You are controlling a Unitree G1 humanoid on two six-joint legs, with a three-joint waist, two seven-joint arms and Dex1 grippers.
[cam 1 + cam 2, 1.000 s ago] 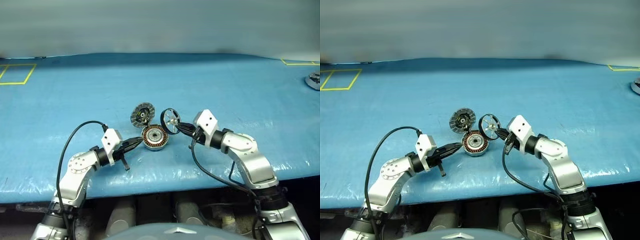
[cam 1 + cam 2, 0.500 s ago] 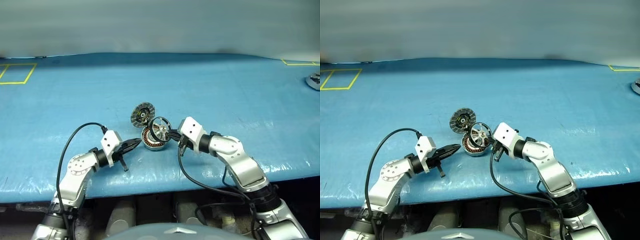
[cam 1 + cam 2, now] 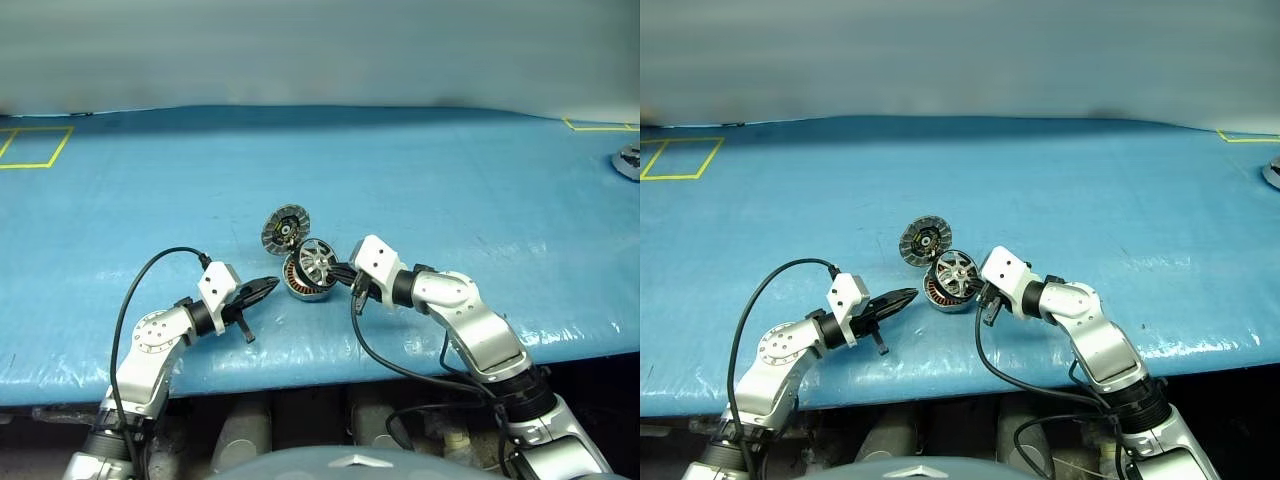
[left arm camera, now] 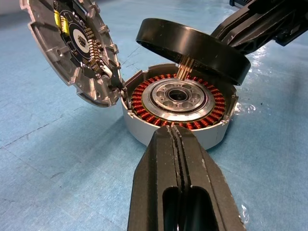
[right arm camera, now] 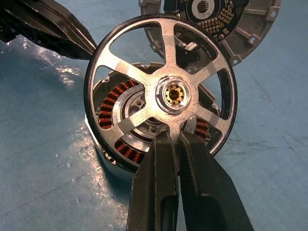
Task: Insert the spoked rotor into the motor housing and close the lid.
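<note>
- Head views: the motor housing (image 3: 303, 280) sits on the blue table (image 3: 450, 180), a little toward the near edge from the middle. Its lid (image 3: 285, 229) stands swung open at the housing's 11 o'clock. The right gripper (image 3: 338, 270) reaches in from 3 o'clock, clamped on the spoked rotor (image 3: 316, 260), which hangs tilted over the housing's right part. The left gripper (image 3: 268, 287) lies at the housing's 8 o'clock, its fingers pressed together with nothing between them, tips just beside the housing wall. A silvery part (image 3: 628, 161) lies well apart at the table's far right edge.
- Left wrist view: the closed black fingers (image 4: 180, 183) point at the housing's near wall; copper windings (image 4: 144, 103) ring the silver hub. The rotor's black rim hovers tilted above the far side, and the lid's dark inner face leans at the cup's edge.
- Right wrist view: the fingers (image 5: 163, 187) pinch one of the rotor's spokes below the hub; windings show through the gaps.
</note>
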